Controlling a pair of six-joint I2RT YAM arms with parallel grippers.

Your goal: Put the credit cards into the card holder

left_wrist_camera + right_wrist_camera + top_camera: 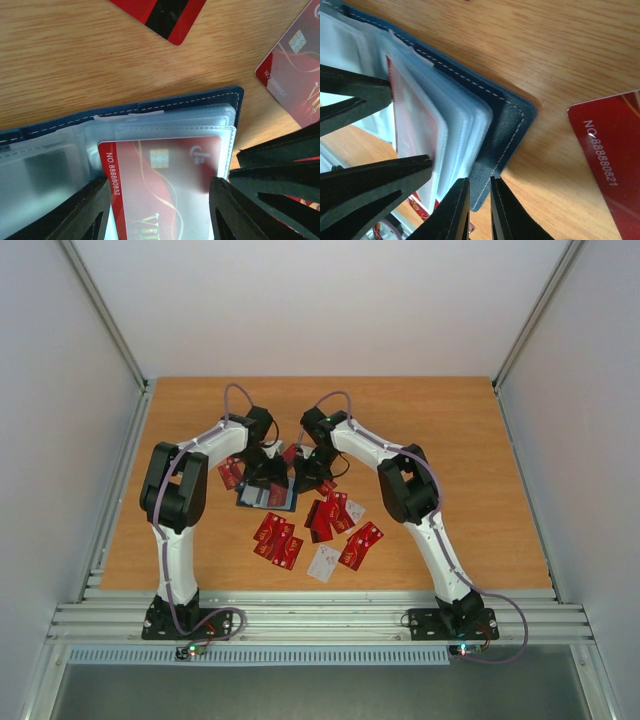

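The card holder [256,499] lies open at mid-table, navy outside [150,106] with clear sleeves inside. My left gripper [159,187] is shut on a red credit card [165,165], one finger on each long edge. The card sits partly inside the top clear sleeve, with its numbered strip still bare. My right gripper [480,182] is shut on the right edge of the card holder's navy cover [507,125]. In the top view the left gripper [268,472] and the right gripper [303,478] stand close together over the card holder.
Several loose red cards [277,538] [335,515] [362,545] and a white card [324,562] lie in front of the holder. More red cards [230,473] lie at its left. One red card [610,155] lies just right of the cover.
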